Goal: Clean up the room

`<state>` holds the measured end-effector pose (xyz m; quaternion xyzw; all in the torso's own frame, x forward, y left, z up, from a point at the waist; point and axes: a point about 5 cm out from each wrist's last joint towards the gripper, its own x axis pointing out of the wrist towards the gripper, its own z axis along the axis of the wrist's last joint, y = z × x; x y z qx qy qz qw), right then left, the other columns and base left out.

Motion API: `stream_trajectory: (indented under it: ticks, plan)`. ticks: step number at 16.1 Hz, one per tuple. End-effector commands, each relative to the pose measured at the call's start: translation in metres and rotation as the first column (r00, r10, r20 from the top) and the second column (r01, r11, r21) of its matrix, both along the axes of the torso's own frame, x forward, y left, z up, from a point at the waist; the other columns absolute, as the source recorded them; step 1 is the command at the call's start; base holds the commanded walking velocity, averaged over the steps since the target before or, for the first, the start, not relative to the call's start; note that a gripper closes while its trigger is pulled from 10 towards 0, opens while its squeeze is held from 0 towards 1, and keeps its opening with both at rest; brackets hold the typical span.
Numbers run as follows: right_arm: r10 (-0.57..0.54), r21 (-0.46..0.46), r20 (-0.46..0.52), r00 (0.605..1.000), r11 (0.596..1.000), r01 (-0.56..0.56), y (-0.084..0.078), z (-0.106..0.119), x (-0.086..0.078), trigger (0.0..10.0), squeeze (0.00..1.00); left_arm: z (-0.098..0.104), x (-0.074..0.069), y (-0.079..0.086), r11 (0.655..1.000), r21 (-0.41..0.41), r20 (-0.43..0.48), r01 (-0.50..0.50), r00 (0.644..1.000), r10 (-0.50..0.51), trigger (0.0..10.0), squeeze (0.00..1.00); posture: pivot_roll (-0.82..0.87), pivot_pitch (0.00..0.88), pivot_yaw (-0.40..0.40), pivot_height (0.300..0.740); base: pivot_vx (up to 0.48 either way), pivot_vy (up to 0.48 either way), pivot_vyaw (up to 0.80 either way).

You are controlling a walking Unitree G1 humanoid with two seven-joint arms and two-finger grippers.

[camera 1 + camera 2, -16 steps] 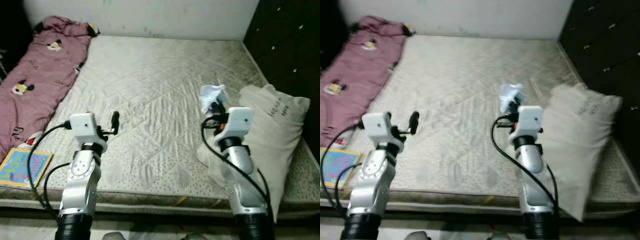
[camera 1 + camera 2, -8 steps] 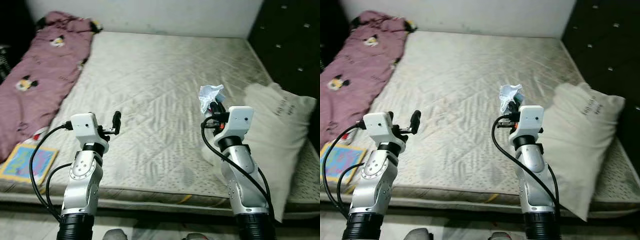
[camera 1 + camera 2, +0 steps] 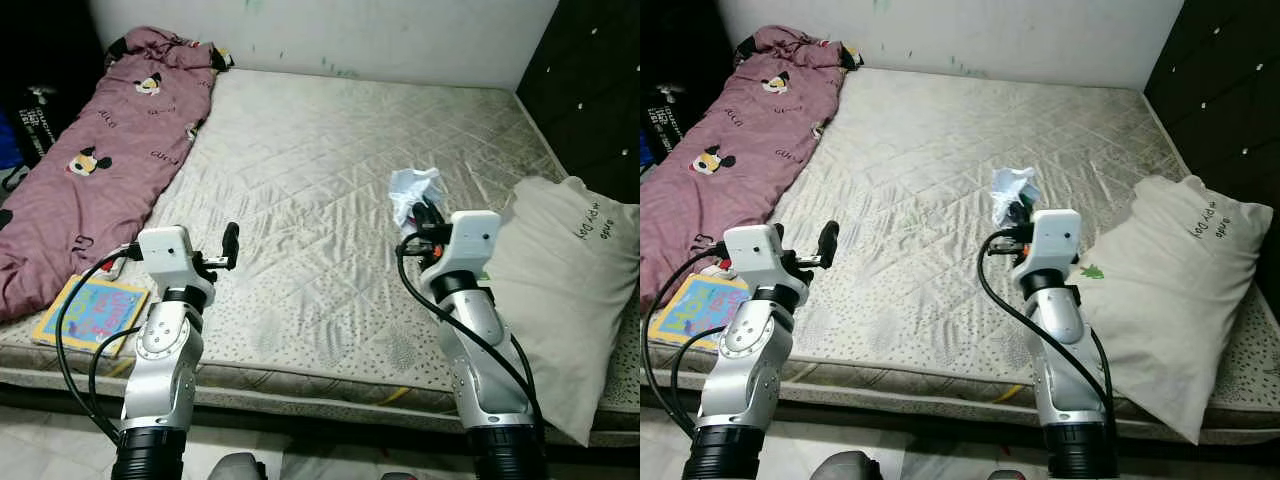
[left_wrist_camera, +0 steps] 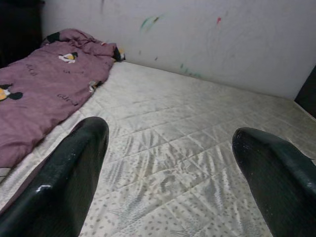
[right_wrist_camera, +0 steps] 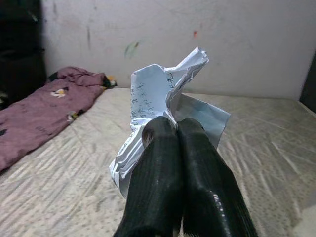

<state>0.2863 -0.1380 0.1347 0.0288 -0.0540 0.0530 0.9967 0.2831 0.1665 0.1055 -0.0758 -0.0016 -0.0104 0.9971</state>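
Since a second ago the head camera has swung left, bringing more pink blanket (image 3: pixel 95 170) and a book (image 3: pixel 90 310) into frame; both arms hold as before. From the right wrist, the right end effector (image 5: pixel 176 129) pinches crumpled paper (image 5: pixel 158 108) by an edge above the bed (image 3: pixel 320 190); it could slip. From the left wrist, the left end effector (image 4: pixel 170 143) gapes empty.

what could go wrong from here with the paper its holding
1. The right tool pinches the crumpled paper only at its lower folds, so it might slip out or tear and land back on the mattress.
2. The pillow lies close beside the right arm; a swing that way might push it off the bed edge.
3. The left tool is open over the mattress, with the book near the bed edge beside that arm; turning might knock it.
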Motion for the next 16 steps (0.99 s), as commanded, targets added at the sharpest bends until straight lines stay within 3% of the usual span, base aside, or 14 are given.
stream_trajectory:
  ticks: [1, 12, 16]
  plan:
    - [0.006, 0.005, 0.013, 1.0, 1.0, -0.006, 0.0003, 0.0043, 0.0018, 10.0, 0.0, 0.0025, 0.0022, 0.0003, 1.0, 0.008, 0.004, 0.002, 1.0, -0.002, 10.0, 0.0, -0.02, 0.0, -0.008, 0.74, 0.0, 0.48, 0.0]
    - [0.017, 0.006, 0.003, 1.0, 1.0, -0.017, 0.0019, 0.0033, 0.0048, 10.0, 0.0, 0.004, 0.0042, -0.0028, 1.0, 0.005, 0.013, 0.01, 1.0, -0.01, 10.0, 0.0, -0.02, 0.0, -0.009, 0.74, 0.0, 0.476, 0.0]
    - [0.021, 0.0, -0.001, 1.0, 1.0, -0.021, 0.0025, 0.0029, 0.0055, 10.0, 0.0, 0.0047, 0.0047, -0.0041, 1.0, 0.0, 0.017, 0.016, 1.0, -0.016, 10.0, 0.0, -0.03, 0.0, -0.008, 0.74, 0.0, 0.0, 0.0]
